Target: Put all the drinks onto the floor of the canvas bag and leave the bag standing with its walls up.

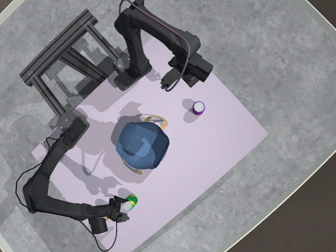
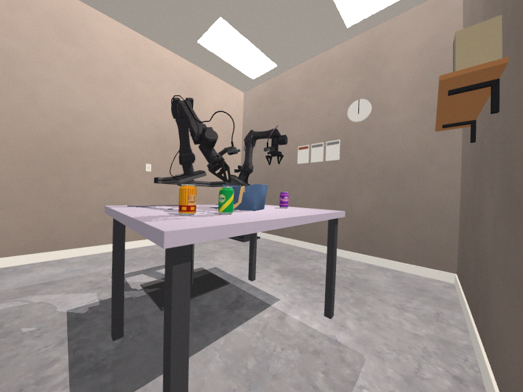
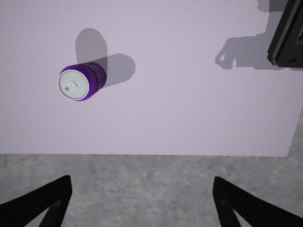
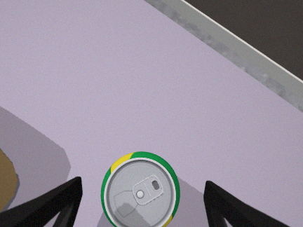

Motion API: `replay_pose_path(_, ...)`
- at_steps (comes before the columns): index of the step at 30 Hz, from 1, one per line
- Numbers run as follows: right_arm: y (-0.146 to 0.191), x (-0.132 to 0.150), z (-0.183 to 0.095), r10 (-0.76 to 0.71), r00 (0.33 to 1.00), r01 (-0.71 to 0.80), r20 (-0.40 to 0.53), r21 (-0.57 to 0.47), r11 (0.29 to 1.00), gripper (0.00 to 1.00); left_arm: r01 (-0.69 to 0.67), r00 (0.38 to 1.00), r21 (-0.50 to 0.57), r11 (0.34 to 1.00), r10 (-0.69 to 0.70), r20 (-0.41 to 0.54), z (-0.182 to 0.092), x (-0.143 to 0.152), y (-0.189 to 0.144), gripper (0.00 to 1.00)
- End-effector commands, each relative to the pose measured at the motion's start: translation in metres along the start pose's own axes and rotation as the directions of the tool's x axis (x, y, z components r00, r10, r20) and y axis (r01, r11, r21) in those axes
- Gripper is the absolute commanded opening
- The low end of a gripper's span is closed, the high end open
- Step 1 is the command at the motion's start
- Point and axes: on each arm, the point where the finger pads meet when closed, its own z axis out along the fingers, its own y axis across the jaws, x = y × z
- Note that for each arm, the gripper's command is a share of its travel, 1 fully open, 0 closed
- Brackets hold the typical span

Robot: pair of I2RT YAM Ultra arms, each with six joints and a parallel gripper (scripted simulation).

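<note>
"Two fingertips of the black right gripper (image 1: 123,202) (image 2: 227,179) (image 4: 144,182) stand well parted with nothing between them; where is its can from there?"

"Below them, and near the middle of the gap in the right wrist view; it is the green drink can with yellow bands (image 1: 132,200) (image 2: 226,200) (image 4: 140,193), upright on the table, its long axis vertical and looking close to in line with the gripper's reach."

"So the right arm is nearer?"

"Clearly; the black left gripper (image 1: 192,81) (image 2: 274,163) (image 3: 142,183) is open and empty too, but beyond the blue canvas bag with tan handles (image 1: 142,145) (image 2: 253,197); I judge the coming move a fairly straight descent, then a close round the can's sides."

"And the others?"

"The purple can with a silver lid (image 1: 198,107) (image 2: 283,199) (image 3: 81,82) stands across the bag from the green one, on the left arm's side; the orange ribbed can with a red band (image 1: 106,218) (image 2: 187,199) is on the green can's side of the bag, farther out and mostly hidden from above by the right arm."

"How does the green one look?"

"Smooth round wall, silver lid, pull tab; a finger coming down off-centre could tip it."
</note>
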Motion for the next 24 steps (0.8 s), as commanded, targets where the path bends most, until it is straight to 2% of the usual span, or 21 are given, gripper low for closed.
replay_pose_path(1,-0.014,-0.019,-0.013,-0.001,0.998,-0.001,0.055,0.036,0.999,0.84,0.005,1.000,-0.016,1.000,-0.005,0.012,-0.003,-0.003,-0.002,1.00)
replay_pose_path(2,-0.015,-0.020,-0.014,-0.001,0.998,-0.001,0.057,0.039,0.999,0.84,0.005,1.000,-0.016,1.000,-0.005,0.012,-0.003,-0.003,-0.002,1.00)
replay_pose_path(3,0.003,0.007,0.009,0.000,1.000,0.000,0.012,-0.010,1.000,0.84,0.005,1.000,-0.016,1.000,-0.005,0.012,-0.003,-0.003,-0.002,1.00)
replay_pose_path(7,0.005,-0.006,0.009,-0.030,0.999,0.031,0.038,-0.004,1.000,0.84,0.005,1.000,-0.016,1.000,-0.005,0.012,-0.003,-0.003,-0.002,1.00)
replay_pose_path(8,-0.004,-0.008,0.008,-0.028,0.999,0.027,0.046,0.016,1.000,0.84,0.005,1.000,-0.016,1.000,-0.005,0.012,-0.003,-0.003,-0.002,1.00)
replay_pose_path(9,-0.009,0.001,0.008,-0.014,0.999,0.013,0.038,0.022,1.000,0.84,0.005,1.000,-0.016,1.000,-0.005,0.012,-0.003,-0.003,-0.002,1.00)
replay_pose_path(12,-0.005,-0.006,0.005,-0.022,0.999,0.022,0.043,0.017,1.000,0.84,0.005,1.000,-0.016,1.000,-0.005,0.012,-0.003,-0.003,-0.002,1.00)
replay_pose_path(14,0.005,0.016,0.020,-0.004,1.000,0.004,0.013,-0.012,1.000,0.84,0.005,1.000,-0.016,1.000,-0.005,0.012,-0.003,-0.003,-0.002,1.00)
replay_pose_path(17,0.001,0.004,0.020,-0.026,0.999,0.026,0.037,0.003,1.000,0.84,0.005,1.000,-0.016,1.000,-0.005,0.012,-0.003,-0.003,-0.002,1.00)
replay_pose_path(18,0.004,0.006,0.020,-0.025,0.999,0.025,0.035,-0.001,1.000,0.84,0.005,1.000,-0.016,1.000,-0.005,0.012,-0.003,-0.003,-0.002,1.00)
replay_pose_path(19,-0.011,0.006,0.017,-0.016,0.999,0.015,0.043,0.028,0.999,0.84,0.005,1.000,-0.016,1.000,-0.005,0.012,-0.003,-0.003,-0.002,1.00)
replay_pose_path(23,0.005,0.012,0.029,-0.024,0.999,0.024,0.033,-0.005,1.000,0.84,0.005,1.000,-0.016,1.000,-0.005,0.012,-0.003,-0.003,-0.002,1.00)
replay_pose_path(24,0.002,0.021,0.029,-0.009,1.000,0.009,0.024,-0.001,1.000,0.84,0.005,1.000,-0.016,1.000,-0.005,0.012,-0.003,-0.003,-0.002,1.00)
